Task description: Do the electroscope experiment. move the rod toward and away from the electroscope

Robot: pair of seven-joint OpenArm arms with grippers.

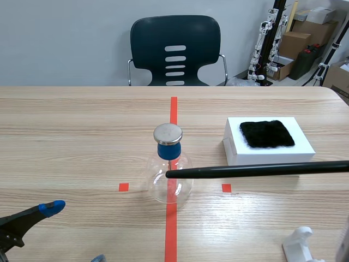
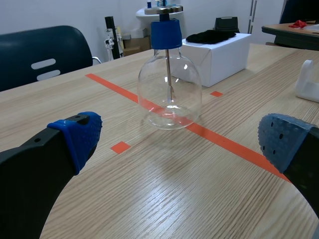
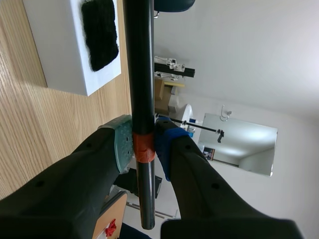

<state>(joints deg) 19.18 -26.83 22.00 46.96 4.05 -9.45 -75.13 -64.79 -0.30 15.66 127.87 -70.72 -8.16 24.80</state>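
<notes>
The electroscope is a clear glass flask with a blue stopper and a metal disc on top, standing on the red centre tape line; the left wrist view shows the electroscope ahead of my left gripper, which is open near the table's front left. A long black rod lies level in the air from the right, its tip in front of the flask's body. My right gripper is shut on the rod at an orange band; the gripper itself is outside the scene view.
A white box with a black fur cloth on top stands right of the flask. A white stand sits at the front right. A dark chair is behind the table's far edge.
</notes>
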